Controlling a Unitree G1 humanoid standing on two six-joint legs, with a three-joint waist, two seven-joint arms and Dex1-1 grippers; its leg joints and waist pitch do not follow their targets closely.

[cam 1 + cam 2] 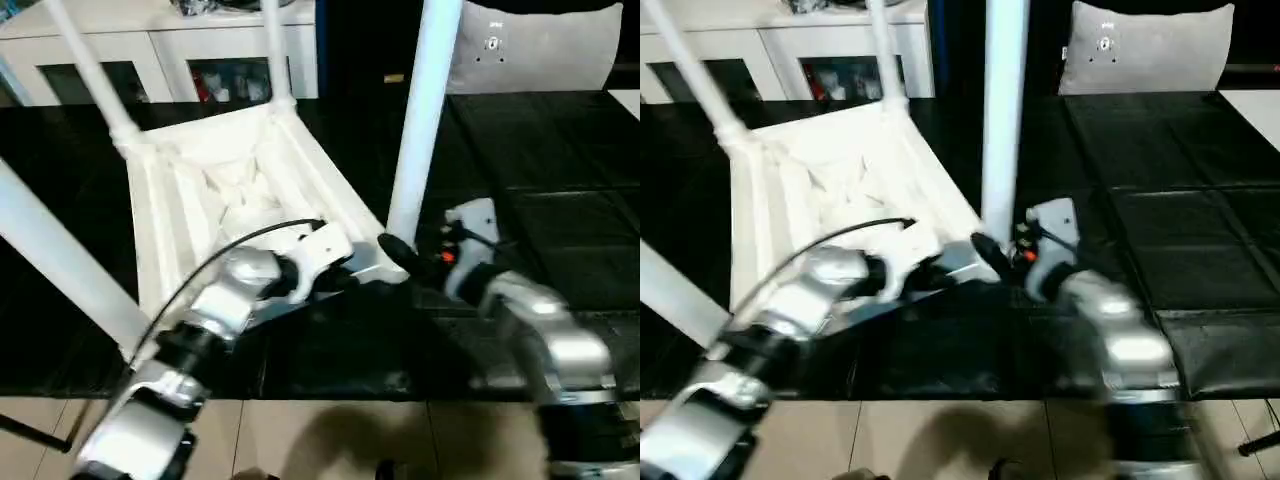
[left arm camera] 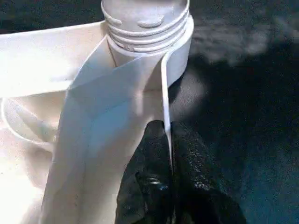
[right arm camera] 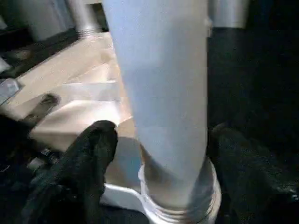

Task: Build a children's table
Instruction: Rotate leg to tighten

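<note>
Head view, table: the children's table (image 1: pixel 240 190) lies upside down on the black work surface (image 1: pixel 560 200), ribbed underside up, with legs rising from its corner sockets; the near right leg (image 1: pixel 420 120) stands upright just by the right arm.
Head view, background: a white cabinet (image 1: pixel 150 50) stands behind the table, with a grey cushion (image 1: pixel 540 50) far right.
Head view, left gripper (image 1: pixel 350 270): it reaches in at the near rim of the tabletop, beside that leg's socket.
Left wrist view, grip: the left gripper's black fingers (image 2: pixel 149 186) are pinched tight on the thin white rim wall (image 2: pixel 164 93) just below the ribbed socket collar (image 2: pixel 145 23).
Right wrist view, right gripper (image 3: pixel 159 154): its fingers (image 3: pixel 93 144) stand wide on either side of the leg's lower end, apart from it, holding nothing.
Right wrist view, joint: the leg's base sits in the collar; whether it is fully seated I cannot tell.
Risk, leg: with the right jaws off, a half-seated leg could tilt or pop out if knocked by a finger.
Risk, tabletop: the left pinch is on a thin edge; a pull or twist could slip off it, or drag the light table across the surface.
</note>
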